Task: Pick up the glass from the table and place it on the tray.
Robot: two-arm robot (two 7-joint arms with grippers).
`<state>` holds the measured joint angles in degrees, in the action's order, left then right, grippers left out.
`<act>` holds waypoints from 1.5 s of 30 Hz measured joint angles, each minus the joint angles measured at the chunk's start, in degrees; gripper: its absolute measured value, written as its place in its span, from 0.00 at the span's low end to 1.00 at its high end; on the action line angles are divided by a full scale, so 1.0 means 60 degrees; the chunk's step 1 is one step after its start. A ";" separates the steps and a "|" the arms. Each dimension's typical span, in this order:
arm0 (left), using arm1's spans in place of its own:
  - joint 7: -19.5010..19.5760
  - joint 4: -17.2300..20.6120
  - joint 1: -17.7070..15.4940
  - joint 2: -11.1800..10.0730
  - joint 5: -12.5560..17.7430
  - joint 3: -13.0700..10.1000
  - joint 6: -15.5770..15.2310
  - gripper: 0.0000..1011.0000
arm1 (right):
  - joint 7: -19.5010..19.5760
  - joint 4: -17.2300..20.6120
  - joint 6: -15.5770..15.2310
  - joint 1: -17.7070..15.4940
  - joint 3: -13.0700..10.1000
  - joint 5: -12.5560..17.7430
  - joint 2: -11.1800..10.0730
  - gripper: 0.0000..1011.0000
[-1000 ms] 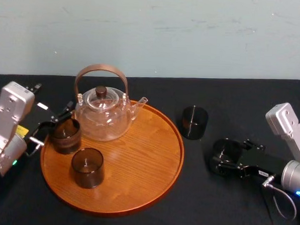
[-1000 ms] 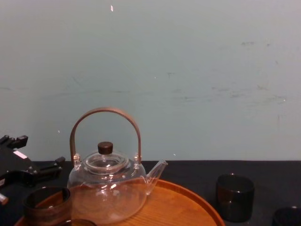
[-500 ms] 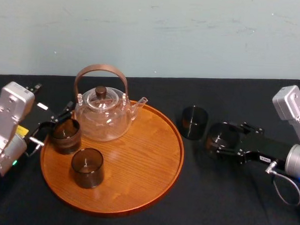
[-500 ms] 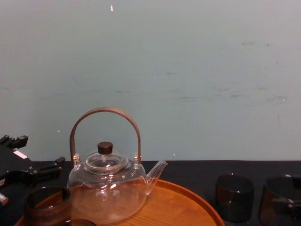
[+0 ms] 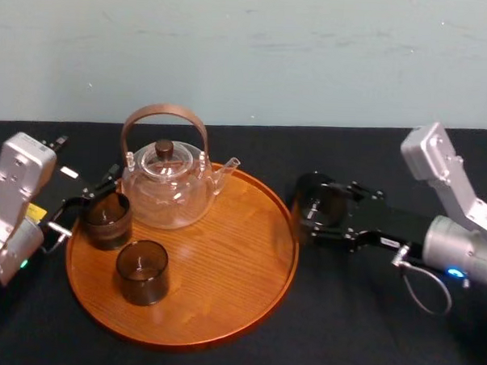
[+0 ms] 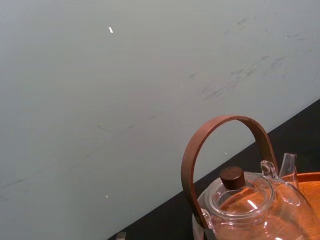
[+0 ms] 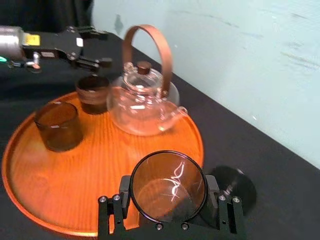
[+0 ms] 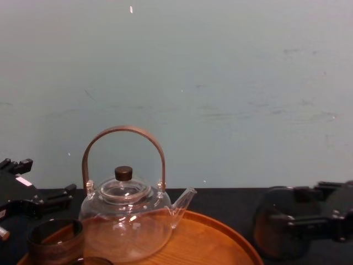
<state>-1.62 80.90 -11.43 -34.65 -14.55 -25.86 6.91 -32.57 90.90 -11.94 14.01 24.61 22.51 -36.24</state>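
A dark smoky glass (image 7: 167, 180) sits between the fingers of my right gripper (image 7: 168, 194), which is shut on it, both pads touching its sides. In the head view the glass (image 5: 313, 206) and right gripper (image 5: 323, 210) hang just off the right rim of the round wooden tray (image 5: 222, 311). The chest view shows the glass (image 8: 276, 229) lifted off the black table. My left gripper (image 5: 83, 201) stands open at the tray's left edge, next to a glass on the tray.
A glass teapot (image 5: 167, 183) with a brown hoop handle stands at the tray's back. Two dark glasses (image 5: 107, 219) (image 5: 142, 271) stand on the tray's left half. Another dark glass (image 7: 234, 183) stands on the table just behind the held one.
My right gripper has carried the glass up and to the left, from the table's right side to beside the tray's right rim. The left arm has not moved.
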 joint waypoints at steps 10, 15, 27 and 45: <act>0.0000 0.0000 0.0000 0.0000 0.0000 0.0001 0.0000 0.99 | -0.0266 -0.0253 0.0153 0.0594 0.0692 -0.0029 0.0516 0.89; 0.0000 0.0000 0.0000 0.0000 0.0000 0.0000 0.0000 0.99 | -0.0401 -0.0418 0.0269 0.0809 0.1018 -0.0029 0.0741 0.89; 0.0000 0.0000 0.0000 0.0000 0.0000 0.0000 0.0000 0.99 | -0.0703 -0.0915 0.0504 0.1061 0.1590 0.0092 0.1108 0.89; 0.0000 0.0000 0.0000 0.0000 0.0000 0.0000 0.0000 0.99 | -0.0901 -0.2010 0.0731 0.1318 0.2106 0.0012 0.1454 0.89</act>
<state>-1.62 80.90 -11.43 -34.65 -14.55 -25.86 6.91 -37.97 78.84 -7.56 21.92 37.25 22.58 -27.51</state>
